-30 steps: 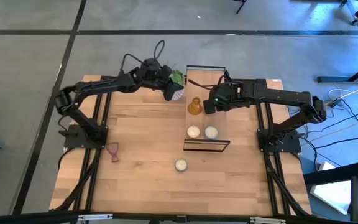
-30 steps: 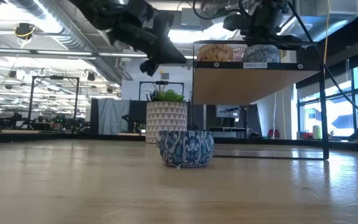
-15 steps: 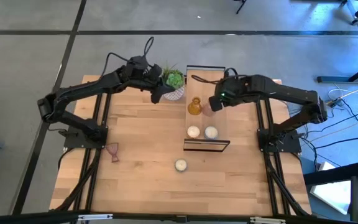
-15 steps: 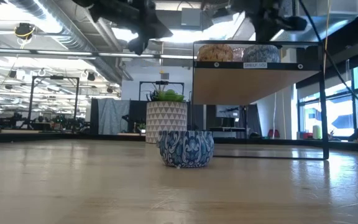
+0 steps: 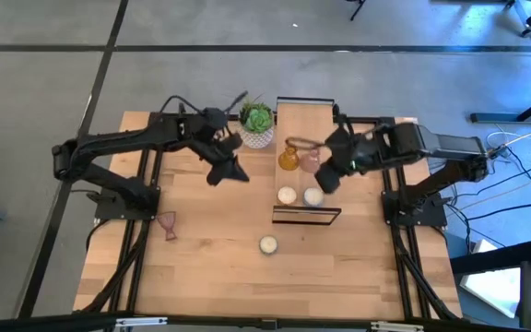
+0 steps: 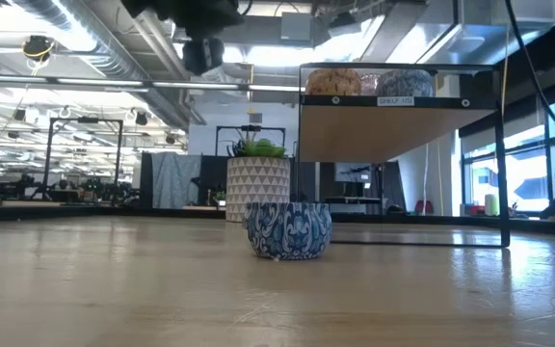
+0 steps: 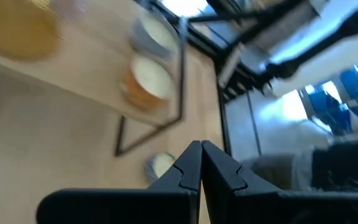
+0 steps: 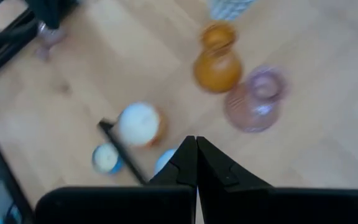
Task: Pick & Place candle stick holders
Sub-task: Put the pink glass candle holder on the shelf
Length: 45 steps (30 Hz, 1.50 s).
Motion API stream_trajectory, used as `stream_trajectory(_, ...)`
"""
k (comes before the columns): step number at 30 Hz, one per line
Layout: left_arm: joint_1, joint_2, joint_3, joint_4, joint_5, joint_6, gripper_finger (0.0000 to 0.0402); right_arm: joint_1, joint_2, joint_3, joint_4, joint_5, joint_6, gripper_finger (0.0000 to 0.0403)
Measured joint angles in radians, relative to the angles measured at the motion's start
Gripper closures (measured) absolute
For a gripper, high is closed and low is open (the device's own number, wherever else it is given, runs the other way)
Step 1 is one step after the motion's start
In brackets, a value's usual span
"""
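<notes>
An amber holder (image 5: 289,159) and a pale pink holder (image 5: 310,162) stand side by side on the wooden shelf top (image 5: 304,115); both show in the right wrist view, amber (image 8: 216,62) and pink (image 8: 257,99). A second pink holder (image 5: 167,224) lies on the table near its left edge. My right gripper (image 5: 328,180) (image 8: 195,148) is shut and empty, above the shelf just near of the pink holder. My left gripper (image 5: 224,173) (image 7: 199,154) is shut and empty, over the table left of the shelf.
A green plant in a white pot (image 5: 257,124) stands at the far edge beside the shelf. Two candles (image 5: 287,195) (image 5: 312,195) sit on the shelf's near end. A patterned candle bowl (image 5: 267,244) (image 6: 289,229) sits on the table near of the shelf.
My left gripper has gone from beside the plant toward the table's near edge, out over the bare wood. My right gripper has drawn back from the shelf's middle toward the near edge, and the pink holder now stands uncovered beside the amber one.
</notes>
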Motion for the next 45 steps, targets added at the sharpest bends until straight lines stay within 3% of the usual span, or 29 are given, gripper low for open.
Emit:
stream_trajectory(8,-0.157,0.000,0.000,-0.003,-0.010,-0.035,0.0397,0.183,0.001,-0.003,-0.001,0.007,0.024,0.0403)
stream_trajectory(11,-0.209,0.000,0.000,-0.004,-0.056,-0.078,0.0399,0.249,0.001,-0.004,-0.001,0.006,0.029,0.0403)
stream_trajectory(15,-0.284,0.000,0.000,-0.041,-0.229,-0.169,0.0399,0.339,0.001,-0.004,-0.001,0.002,0.033,0.0403)
stream_trajectory(21,-0.404,0.000,0.000,-0.138,-0.606,-0.418,0.0399,0.486,0.001,-0.005,0.003,0.028,0.070,0.0403)
stream_trajectory(26,-0.473,0.000,0.000,-0.247,-0.782,-0.635,0.0400,0.618,0.002,-0.049,0.049,0.096,0.115,0.0403)
stream_trajectory(34,-0.542,0.000,0.000,-0.494,-0.861,-0.904,0.0400,0.743,-0.051,-0.193,0.223,0.150,0.207,0.0403)
stream_trajectory(37,-0.559,0.000,0.000,-0.534,-0.849,-0.884,0.0399,0.799,-0.059,-0.235,0.237,0.208,0.269,0.0403)
stream_trajectory(41,-0.650,0.001,-0.001,-0.473,-0.890,-0.729,0.0400,0.868,-0.058,-0.266,0.254,0.343,0.335,0.0403)
stream_trajectory(45,-0.729,0.007,0.000,-0.481,-0.924,-0.830,0.0400,0.916,-0.058,-0.267,0.245,0.431,0.374,0.0403)
